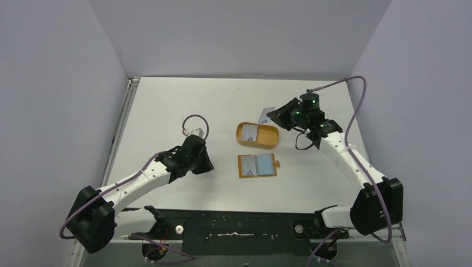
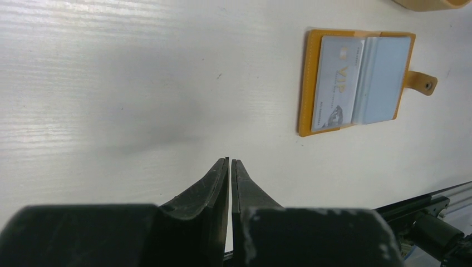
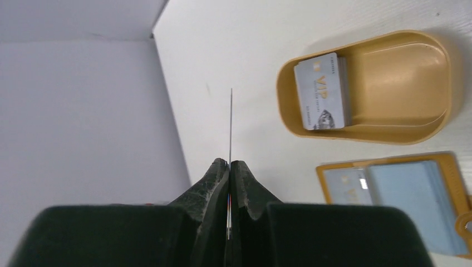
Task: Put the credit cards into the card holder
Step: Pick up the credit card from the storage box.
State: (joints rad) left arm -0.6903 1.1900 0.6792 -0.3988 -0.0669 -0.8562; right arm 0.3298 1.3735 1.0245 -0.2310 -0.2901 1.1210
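The tan-orange card holder (image 1: 257, 165) lies open at the table's middle, with a silvery VIP card (image 2: 335, 83) on its left half and pale blue sleeves on the right; it also shows in the right wrist view (image 3: 401, 192). The orange oval tray (image 1: 257, 135) behind it holds a silvery card (image 3: 323, 92). My right gripper (image 3: 229, 162) is shut on a credit card (image 3: 231, 125) seen edge-on, held in the air just behind the tray (image 1: 268, 111). My left gripper (image 2: 229, 161) is shut and empty, low over bare table left of the card holder.
Grey walls close in the white table on three sides, with a metal rail (image 1: 123, 119) along the left edge. A purple cable loops (image 1: 196, 125) behind the left wrist. The black base bar (image 1: 239, 225) runs along the near edge.
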